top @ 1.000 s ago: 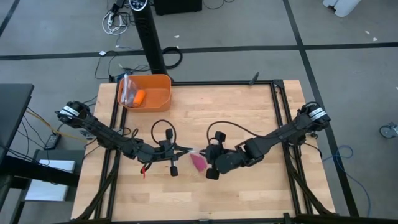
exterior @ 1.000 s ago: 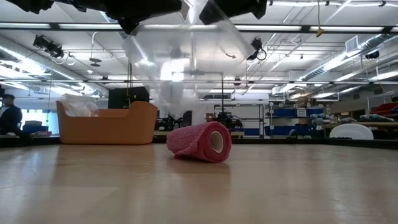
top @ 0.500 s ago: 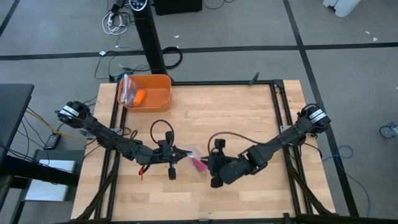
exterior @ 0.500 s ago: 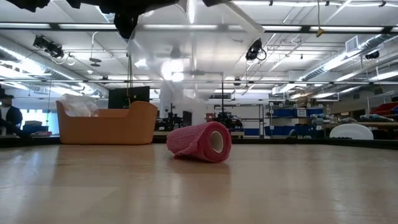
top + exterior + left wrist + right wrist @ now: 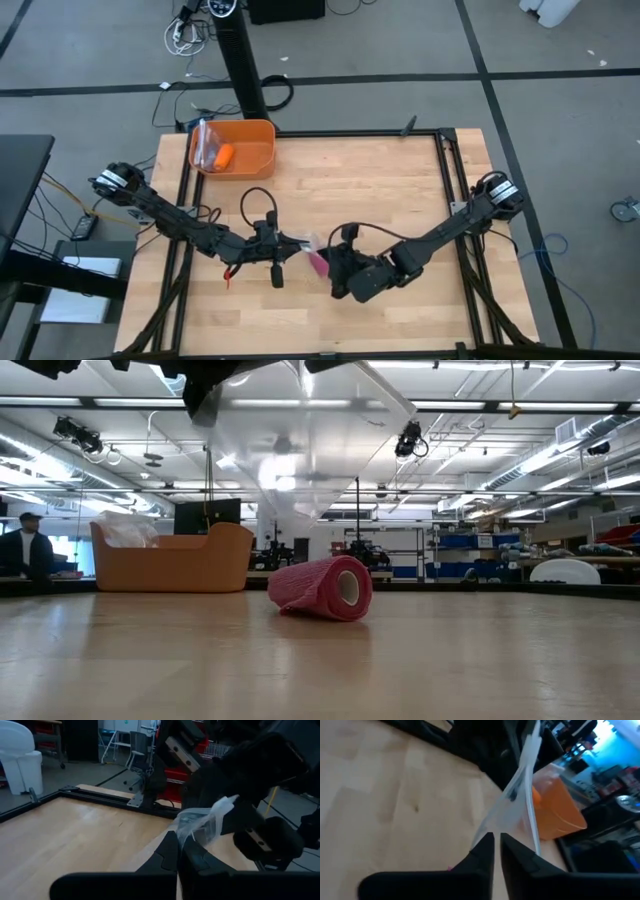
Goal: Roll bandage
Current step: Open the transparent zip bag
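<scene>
The bandage point(image 5: 322, 589) lies rolled as a pink cylinder on the table point(image 5: 380, 180), near its middle, one open end toward the low camera. Above it the left gripper alone holds a clear plastic bag point(image 5: 300, 450) off the table. The left gripper point(image 5: 178, 851) is closed on one edge of the bag; the right gripper's fingers are at the bag's open mouth, pinching nothing. An orange bin point(image 5: 240, 150) sits at the far left corner.

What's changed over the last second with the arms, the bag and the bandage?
The right gripper turned almost in place in the high view, still close to the left gripper. Only the left gripper pinches the clear plastic bag held above the table. The rolled bandage stayed on the table, and the orange bin did not move.
</scene>
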Tool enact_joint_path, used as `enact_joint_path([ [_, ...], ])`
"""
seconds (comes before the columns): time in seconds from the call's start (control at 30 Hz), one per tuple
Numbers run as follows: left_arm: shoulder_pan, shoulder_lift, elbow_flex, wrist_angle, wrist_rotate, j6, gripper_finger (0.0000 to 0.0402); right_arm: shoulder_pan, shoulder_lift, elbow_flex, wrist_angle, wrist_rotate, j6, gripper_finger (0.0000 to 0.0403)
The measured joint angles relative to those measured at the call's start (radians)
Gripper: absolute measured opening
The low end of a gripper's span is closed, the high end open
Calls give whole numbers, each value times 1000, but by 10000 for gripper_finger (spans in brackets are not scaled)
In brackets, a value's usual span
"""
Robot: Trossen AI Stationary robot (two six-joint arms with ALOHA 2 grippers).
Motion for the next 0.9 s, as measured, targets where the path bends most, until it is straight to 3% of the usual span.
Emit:
enact_joint_path([
  [0.3,0,0,0,2,22,-15,1,-56,-2,0,-6,-44,127,115],
  [0.4,-3,0,0,-1,34,-16,1,-65,-2,0,-22,-38,116,98],
  [0.53,-5,0,0,0,35,-3,1,-62,-3,0,-14,-105,104,25],
  [0.6,-5,0,0,1,34,-1,1,-58,-3,0,0,-130,98,9],
  [0.7,-5,0,0,-4,28,0,0,-55,-3,0,48,-172,131,28],
  [0.9,-5,9,0,-5,12,1,1,-80,-3,0,49,-153,211,87],
])
